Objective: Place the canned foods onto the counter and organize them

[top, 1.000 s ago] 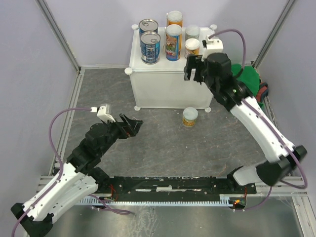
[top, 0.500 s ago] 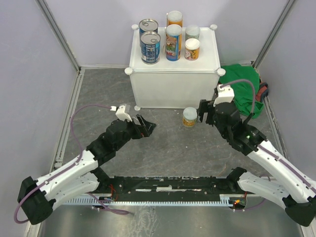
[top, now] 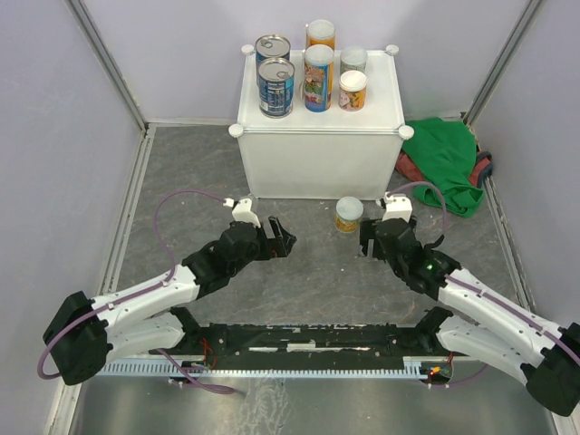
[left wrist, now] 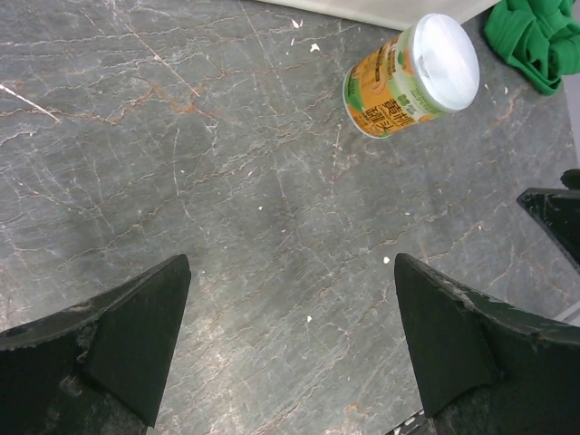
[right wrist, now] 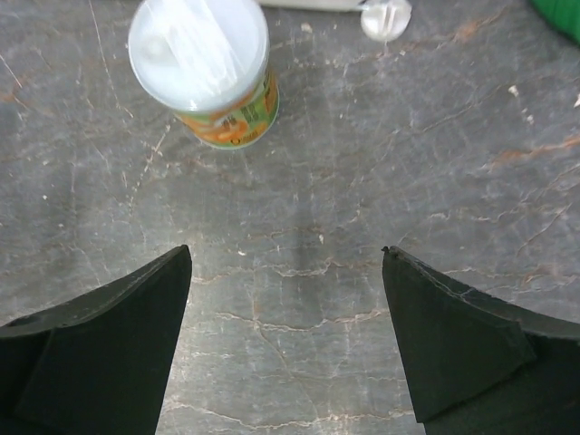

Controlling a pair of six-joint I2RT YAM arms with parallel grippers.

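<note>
Six cans stand on the white counter (top: 317,154): two dark blue ones (top: 275,83), two tall orange ones (top: 318,77) and two small pale-lidded ones (top: 352,89). One orange-labelled can (top: 349,216) stands on the floor in front of the counter; it also shows in the left wrist view (left wrist: 412,75) and the right wrist view (right wrist: 204,68). My left gripper (top: 282,238) (left wrist: 290,263) is open and empty, left of the floor can. My right gripper (top: 370,238) (right wrist: 285,252) is open and empty, low over the floor just right of and nearer than that can.
A green cloth (top: 444,163) lies on the floor right of the counter, with a red and dark object (top: 485,168) at its edge. A round counter foot (right wrist: 386,16) stands near the floor can. Grey walls close the left, back and right sides.
My right arm has come down from the counter's right corner to the floor beside the loose can. My left arm has stretched forward and right toward that can.
</note>
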